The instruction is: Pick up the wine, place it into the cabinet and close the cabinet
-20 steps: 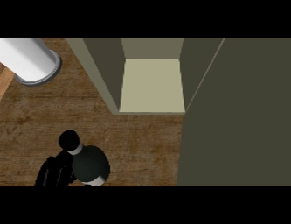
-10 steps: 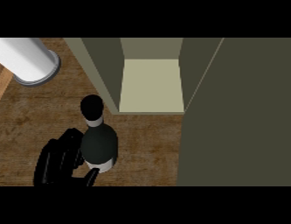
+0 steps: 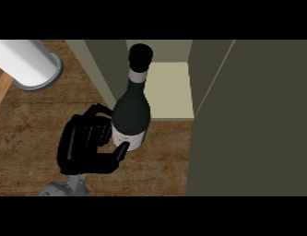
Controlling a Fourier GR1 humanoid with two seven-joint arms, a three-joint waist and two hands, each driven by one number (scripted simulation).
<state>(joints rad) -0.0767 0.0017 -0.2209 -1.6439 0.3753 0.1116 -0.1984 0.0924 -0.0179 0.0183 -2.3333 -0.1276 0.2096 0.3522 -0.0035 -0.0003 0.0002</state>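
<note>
Far left: white cylinder (image 3: pixel 23 62) standing on the counter (image 3: pixel 26 124), well apart from the work; not involved.

Left-centre: one hand (image 3: pixel 84 145) in view, coming in from the lower edge. Grey forearm below it. By its position at view left, judged the left hand, though that can't be confirmed. Fingers curled round the lower body of the wine bottle (image 3: pixel 132 110), thumb across the front near the base label. Clamped on the bottle, not spread. Other hand not seen anywhere.

Centre: bottle held w/ base at the hand, neck and black cap pointing up-view, toward the cabinet (image 3: pixel 173 92). Long axis runs roughly in line w/ the opening, tilted slightly. Cap overlaps the cabinet's back wall in view; whether it is inside yet or only above the front lip, can't tell.

Right: pale cabinet floor visible just right of the bottle. Dark cabinet door (image 3: pixel 264 120) stands open, filling the right side.

Judgement: carry phase, placement not done. Next move needs the bottle shifted right and forward, to clear the left wall. Door closing still outstanding.
</note>
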